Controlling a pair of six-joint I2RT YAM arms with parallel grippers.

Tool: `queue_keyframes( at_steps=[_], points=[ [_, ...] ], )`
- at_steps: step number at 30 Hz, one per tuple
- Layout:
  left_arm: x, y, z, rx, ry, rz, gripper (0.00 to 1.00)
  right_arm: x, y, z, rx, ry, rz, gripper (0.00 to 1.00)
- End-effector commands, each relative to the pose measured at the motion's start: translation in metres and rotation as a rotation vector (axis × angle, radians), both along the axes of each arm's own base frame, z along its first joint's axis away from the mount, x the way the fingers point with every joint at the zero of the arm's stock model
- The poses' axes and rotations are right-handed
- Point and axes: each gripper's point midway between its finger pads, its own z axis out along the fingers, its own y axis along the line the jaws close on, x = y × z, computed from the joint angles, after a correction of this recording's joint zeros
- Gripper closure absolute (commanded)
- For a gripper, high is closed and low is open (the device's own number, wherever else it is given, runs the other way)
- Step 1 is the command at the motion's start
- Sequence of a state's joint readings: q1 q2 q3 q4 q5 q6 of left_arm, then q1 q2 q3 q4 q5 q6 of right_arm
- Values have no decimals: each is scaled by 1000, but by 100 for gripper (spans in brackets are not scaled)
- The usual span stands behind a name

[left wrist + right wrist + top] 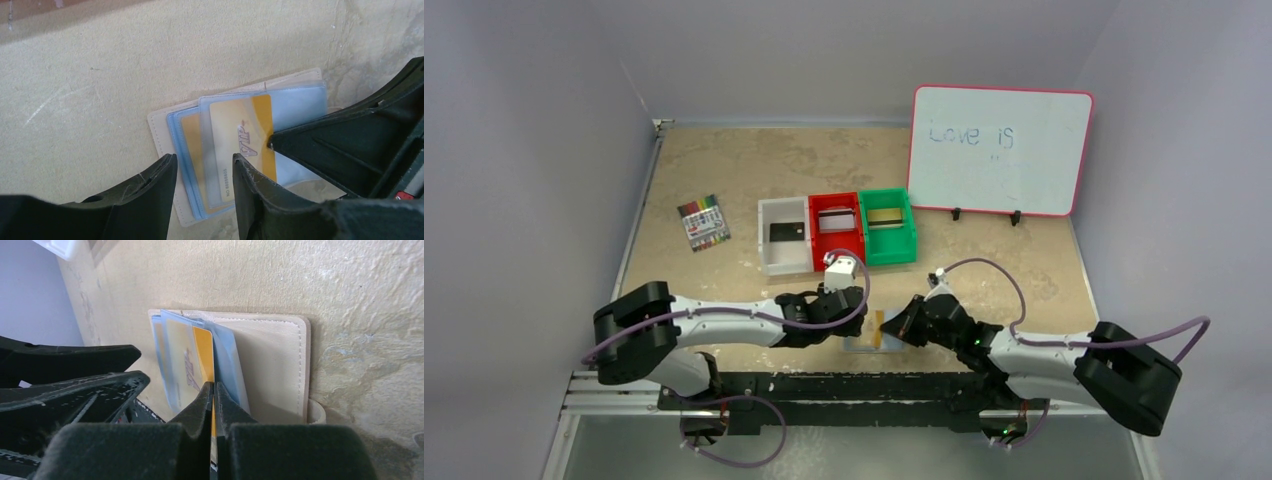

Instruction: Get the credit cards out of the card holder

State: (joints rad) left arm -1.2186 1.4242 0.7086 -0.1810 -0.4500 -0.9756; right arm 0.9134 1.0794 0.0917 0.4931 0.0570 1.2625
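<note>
1. The card holder (159,132) lay open and flat on the table (724,170) at its near edge, between the two arms and just in front of the row of bins. Its beige border framed pale blue plastic sleeves (300,107).
2. The right gripper (214,386) was pinched tight on the bare edge of a gold card (261,120). The card carried "VIP" lettering, and its other half sat under a clear sleeve of the holder.
3. From above, the gold card appeared tilted up off the holder at the right gripper's tip.
4. The left gripper (204,160) hovered over the holder's near side, its jaws parted by a moderate gap and gripping nothing. The sleeves and the card showed through the space between the fingers.
5. The two grippers faced each other closely across the holder, their tips near but apart.
6. The holder's small snap tab (316,412) poked out beside its outer edge in the right wrist view.
7. Three other cards lay in the bins behind:
   - a black card (786,232) in the white bin (767,245)
   - a silver-grey card (835,218) in the red bin (816,238)
   - a tan card with a dark stripe (884,217) in the green bin (908,238)
8. A pack of coloured markers (703,222) lay to the left of the bins. A whiteboard (1001,150) reading "Love is" stood at the back right.
</note>
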Motion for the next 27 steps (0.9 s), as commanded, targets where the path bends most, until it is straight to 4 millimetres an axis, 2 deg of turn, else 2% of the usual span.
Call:
queue_keyframes(
  at_steps=[1,8,14,21,23,27],
  points=[
    [4,-6,0,90,-17,-19,55,7,4,6,-2,-27,-1,100],
    [2,1,-11,263,-48,-27,58,8,0,7,-11,-30,-17,100],
    [3,11,-15,396,-84,-7,70,9,-8,2,-52,-8,-47,100],
    [0,7,-19,394,-85,-12,73,8,-8,6,-26,-20,-49,100],
    [-1,4,-20,388,-83,-22,74,7,-5,9,-4,-24,-39,97],
    [-2,0,-21,378,-79,-29,76,6,-1,14,40,-21,-40,84]
  ],
)
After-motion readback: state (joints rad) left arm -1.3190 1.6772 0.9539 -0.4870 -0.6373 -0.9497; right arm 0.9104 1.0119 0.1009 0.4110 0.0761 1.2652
